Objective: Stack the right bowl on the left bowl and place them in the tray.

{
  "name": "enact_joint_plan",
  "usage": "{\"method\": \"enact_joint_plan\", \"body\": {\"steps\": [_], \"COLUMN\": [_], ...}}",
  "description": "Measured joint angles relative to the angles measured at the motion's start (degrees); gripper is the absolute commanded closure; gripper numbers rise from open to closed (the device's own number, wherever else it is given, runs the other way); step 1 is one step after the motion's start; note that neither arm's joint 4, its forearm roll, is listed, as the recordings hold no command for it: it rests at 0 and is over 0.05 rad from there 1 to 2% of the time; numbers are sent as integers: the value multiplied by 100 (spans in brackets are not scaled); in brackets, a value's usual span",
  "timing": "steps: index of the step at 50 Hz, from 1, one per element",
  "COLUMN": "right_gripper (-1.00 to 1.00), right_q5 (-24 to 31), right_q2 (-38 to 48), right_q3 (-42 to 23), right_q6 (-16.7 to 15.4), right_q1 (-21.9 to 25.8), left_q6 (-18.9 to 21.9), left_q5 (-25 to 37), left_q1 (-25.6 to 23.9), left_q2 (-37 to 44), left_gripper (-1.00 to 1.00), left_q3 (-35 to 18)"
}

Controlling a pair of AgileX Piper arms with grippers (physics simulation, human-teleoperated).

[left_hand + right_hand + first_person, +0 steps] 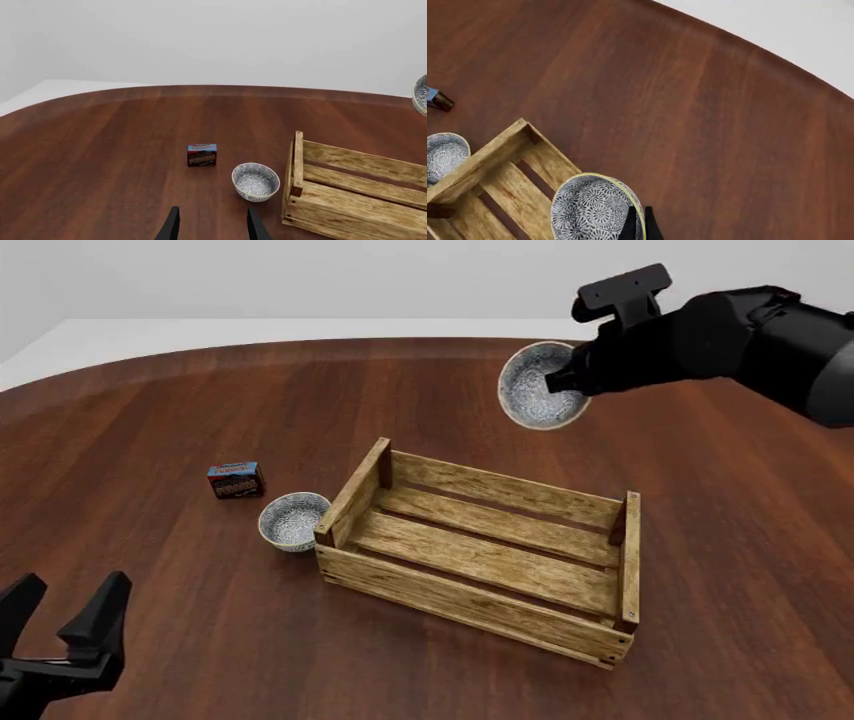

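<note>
My right claw is pinching the right bowl by its rim, tilted, above the tray; I can see its far edge. My left claw is hanging wide and bare, the left bowl sitting on the surface just beside the tray's end.

Right bowl aloft, tilted; left bowl beside tray.

Dark red-brown wood table w/ rounded far edge; plain pale grey-white wall behind. Even, soft light, no hard shadows.
</note>
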Motion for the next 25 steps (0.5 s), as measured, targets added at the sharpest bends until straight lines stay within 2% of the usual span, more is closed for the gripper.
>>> {"method": "enact_joint_plan", "body": {"steps": [25], "right_gripper": [100], "right_q5": [25], "right_q2": [-170], "right_q3": [-150], "right_q6": [90], "right_q1": [1102], "left_q6": [145], "left_q5": [97], "left_q1": [24], "left_q2": [-80], "left_gripper": [-100], "left_q3": [-53]}}
